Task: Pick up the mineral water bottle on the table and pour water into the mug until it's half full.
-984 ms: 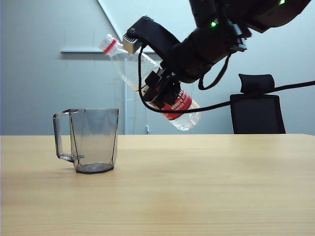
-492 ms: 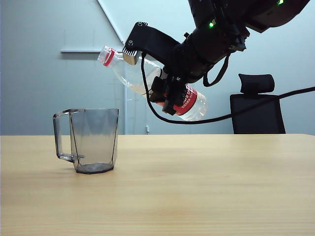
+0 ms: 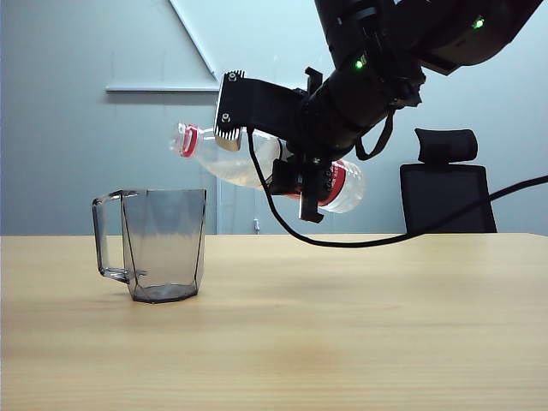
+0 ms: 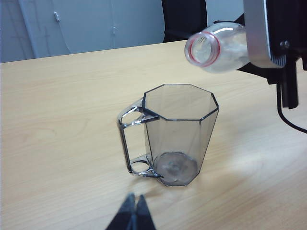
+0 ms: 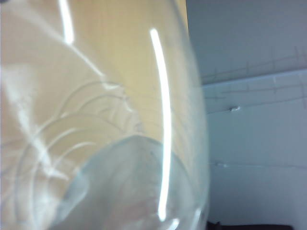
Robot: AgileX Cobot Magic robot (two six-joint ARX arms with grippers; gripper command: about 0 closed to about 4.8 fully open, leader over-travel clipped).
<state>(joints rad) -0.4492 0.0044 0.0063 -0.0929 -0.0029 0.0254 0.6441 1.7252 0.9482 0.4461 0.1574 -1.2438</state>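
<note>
The mineral water bottle (image 3: 218, 159) hangs almost level above the table (image 3: 360, 325), its open red-ringed mouth (image 4: 204, 48) over the far right rim of the mug. My right gripper (image 3: 295, 167) is shut on the bottle's labelled middle. In the right wrist view the clear bottle wall (image 5: 110, 134) fills most of the picture and hides the fingers. The smoky-grey mug (image 3: 163, 244) stands upright on the table with its handle to the left, and its bottom (image 4: 177, 165) looks dry. No water stream shows at the mouth. My left gripper (image 4: 134, 197) is shut, low over the table just short of the mug.
A black office chair (image 3: 449, 184) stands behind the table at the back right. A black cable (image 3: 385, 240) loops down from the right arm to just above the tabletop. Bare light wood lies to the right of the mug.
The right wrist has rolled, bringing the bottle from a steep slant to nearly level. Its mouth has dropped towards the mug and its base has risen. The mug has not moved.
</note>
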